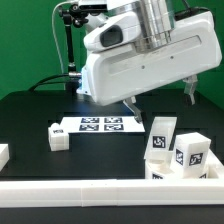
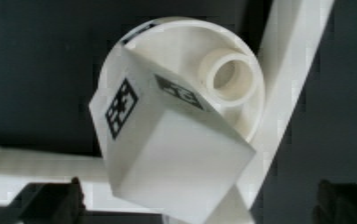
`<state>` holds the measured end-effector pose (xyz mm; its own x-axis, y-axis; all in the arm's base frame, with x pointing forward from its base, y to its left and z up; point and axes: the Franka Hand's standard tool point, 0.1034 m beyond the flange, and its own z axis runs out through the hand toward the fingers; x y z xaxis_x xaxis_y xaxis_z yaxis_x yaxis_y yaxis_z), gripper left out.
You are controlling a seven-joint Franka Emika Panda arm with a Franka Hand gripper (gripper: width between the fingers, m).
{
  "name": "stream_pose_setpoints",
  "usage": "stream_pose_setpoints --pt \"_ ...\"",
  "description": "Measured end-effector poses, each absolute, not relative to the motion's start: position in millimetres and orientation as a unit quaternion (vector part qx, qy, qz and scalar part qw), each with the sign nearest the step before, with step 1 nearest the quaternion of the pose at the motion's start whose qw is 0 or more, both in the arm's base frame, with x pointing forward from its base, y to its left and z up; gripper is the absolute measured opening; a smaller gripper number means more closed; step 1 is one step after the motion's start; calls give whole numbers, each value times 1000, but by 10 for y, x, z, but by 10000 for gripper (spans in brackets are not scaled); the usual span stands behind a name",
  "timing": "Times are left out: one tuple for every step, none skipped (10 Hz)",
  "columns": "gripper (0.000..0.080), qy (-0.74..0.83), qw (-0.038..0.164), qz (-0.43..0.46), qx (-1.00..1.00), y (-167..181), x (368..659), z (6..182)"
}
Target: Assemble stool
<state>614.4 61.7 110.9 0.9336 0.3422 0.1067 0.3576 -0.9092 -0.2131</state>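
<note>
In the wrist view a white blocky leg [image 2: 166,140] with a black-and-white tag leans in front of the round rimmed seat [image 2: 201,50], whose round socket [image 2: 235,80] faces the camera. My gripper [image 2: 189,208] is open. Its dark fingers [image 2: 54,203] stand wide apart on either side of the leg's near end and do not touch it. In the exterior view the gripper [image 1: 160,108] hangs just above a tagged leg [image 1: 162,138] at the right. A second tagged white piece [image 1: 190,153] stands next to that leg. A third small leg [image 1: 58,137] lies left of centre.
The marker board [image 1: 96,124] lies on the black table behind the legs. A long white rail [image 1: 100,190] runs along the front edge. A white piece [image 1: 3,153] shows at the exterior view's left edge. A black stand [image 1: 70,45] rises at the back.
</note>
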Motion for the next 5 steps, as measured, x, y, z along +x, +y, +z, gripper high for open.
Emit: stream_pose_setpoints --pt "649 -191 115 -35 -974 617 6142 1109" --pt "649 -234 112 -40 -965 596 6142 1104" --pt "649 -265 111 -43 -957 592 6141 1101" --pt "649 -294 109 -46 -948 587 6141 1099" --pt "649 -330 105 -52 -937 577 6144 1091"
